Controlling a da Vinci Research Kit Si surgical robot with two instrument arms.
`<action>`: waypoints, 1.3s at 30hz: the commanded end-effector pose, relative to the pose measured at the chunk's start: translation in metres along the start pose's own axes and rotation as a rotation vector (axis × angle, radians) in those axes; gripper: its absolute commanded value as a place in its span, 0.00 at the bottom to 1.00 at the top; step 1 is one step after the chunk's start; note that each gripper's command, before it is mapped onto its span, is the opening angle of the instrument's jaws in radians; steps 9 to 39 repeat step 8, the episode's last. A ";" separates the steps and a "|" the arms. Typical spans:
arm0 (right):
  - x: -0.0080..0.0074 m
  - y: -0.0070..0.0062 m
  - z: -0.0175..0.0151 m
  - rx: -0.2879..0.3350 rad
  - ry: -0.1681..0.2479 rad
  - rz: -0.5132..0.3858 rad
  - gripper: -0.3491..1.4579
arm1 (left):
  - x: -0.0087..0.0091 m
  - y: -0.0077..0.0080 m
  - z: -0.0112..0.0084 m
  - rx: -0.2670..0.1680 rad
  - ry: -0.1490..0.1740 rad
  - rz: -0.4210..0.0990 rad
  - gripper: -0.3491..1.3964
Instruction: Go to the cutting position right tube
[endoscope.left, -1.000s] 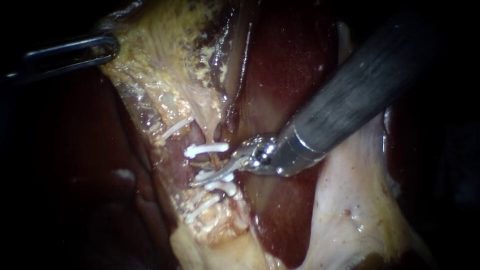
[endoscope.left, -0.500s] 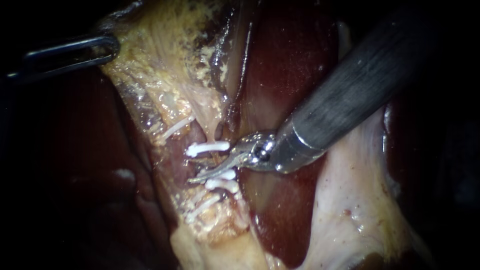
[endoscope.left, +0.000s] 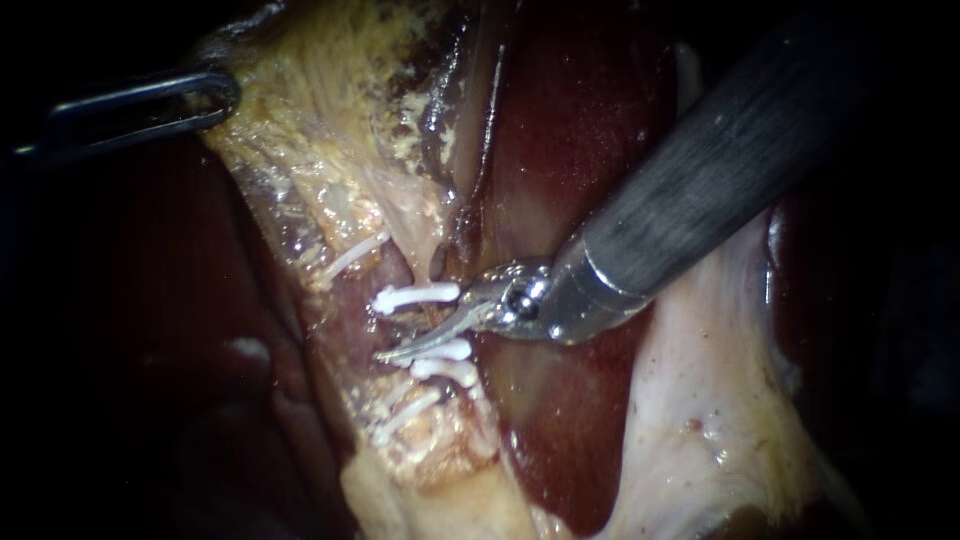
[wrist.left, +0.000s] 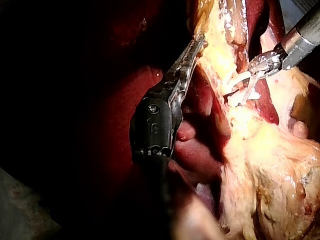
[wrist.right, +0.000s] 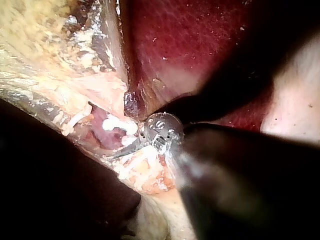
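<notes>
Your right instrument (endoscope.left: 410, 338) lifts slightly toward upper clip (endoscope.left: 415, 297), jaws narrowly parted at tube (endoscope.left: 428, 320). Your left instrument (endoscope.left: 222, 98) stays clamped on pale tissue (endoscope.left: 300, 130), unmoved.

The left instrument (endoscope.left: 222, 95) reaches in from far left, its pincer clamped on pale tissue (endoscope.left: 275, 130); the right instrument (endoscope.left: 415, 338) slants down from upper right, pincer slightly parted.

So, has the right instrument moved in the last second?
Yes. In the endoscope view the right instrument has crept up and slightly left, toward the upper clip, which has stayed put against the tissue.
</notes>
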 end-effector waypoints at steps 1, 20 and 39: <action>0.0000 0.0000 0.0000 0.000 0.000 0.000 0.82 | 0.0000 0.0000 0.0000 0.000 0.000 0.000 0.00; 0.0000 0.0000 0.0000 0.000 0.000 0.000 0.82 | 0.0000 0.0000 0.0000 0.000 0.000 0.000 0.00; 0.0000 0.0000 0.0000 0.000 0.000 0.000 0.82 | 0.0000 0.0000 0.0000 0.000 0.000 0.000 0.00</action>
